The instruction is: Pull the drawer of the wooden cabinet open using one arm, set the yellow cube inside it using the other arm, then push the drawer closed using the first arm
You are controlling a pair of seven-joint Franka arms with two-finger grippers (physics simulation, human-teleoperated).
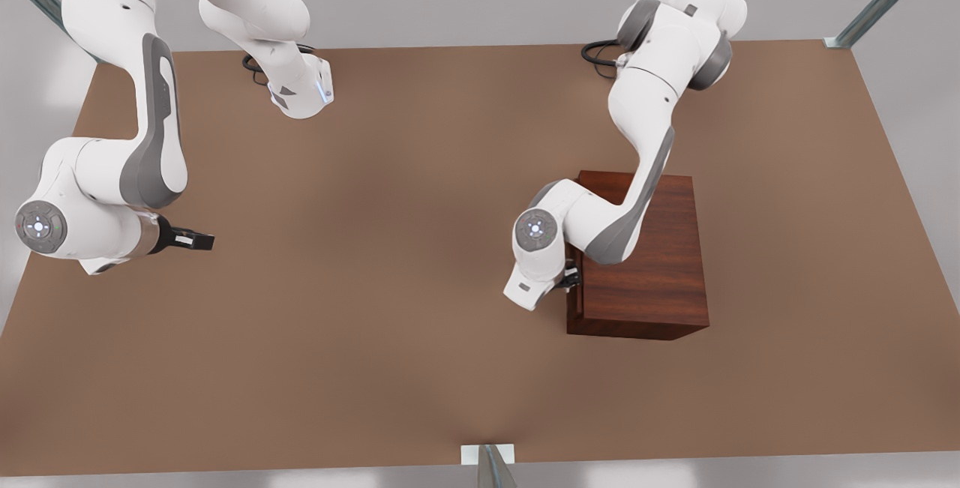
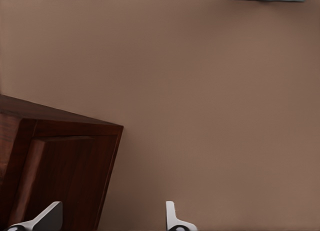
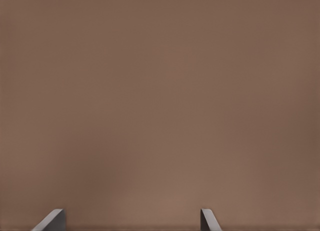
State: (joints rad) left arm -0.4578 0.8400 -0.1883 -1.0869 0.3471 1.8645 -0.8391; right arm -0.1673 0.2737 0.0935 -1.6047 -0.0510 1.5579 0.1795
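Front view showed the left gripper [image 1: 571, 278] right at the cabinet's [image 1: 652, 263] front face, where the drawer sat shut; the right gripper [image 1: 196, 239] waited well away from the cabinet, the farther of the two. Left wrist view had fingers [image 2: 47, 217] spread, one before the cabinet [image 2: 60, 166]. Right wrist view showed fingers [image 3: 52, 220] apart over bare table [image 3: 160, 101].

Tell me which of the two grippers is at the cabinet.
The left gripper, against the wooden cabinet front; the right gripper hangs over bare table.
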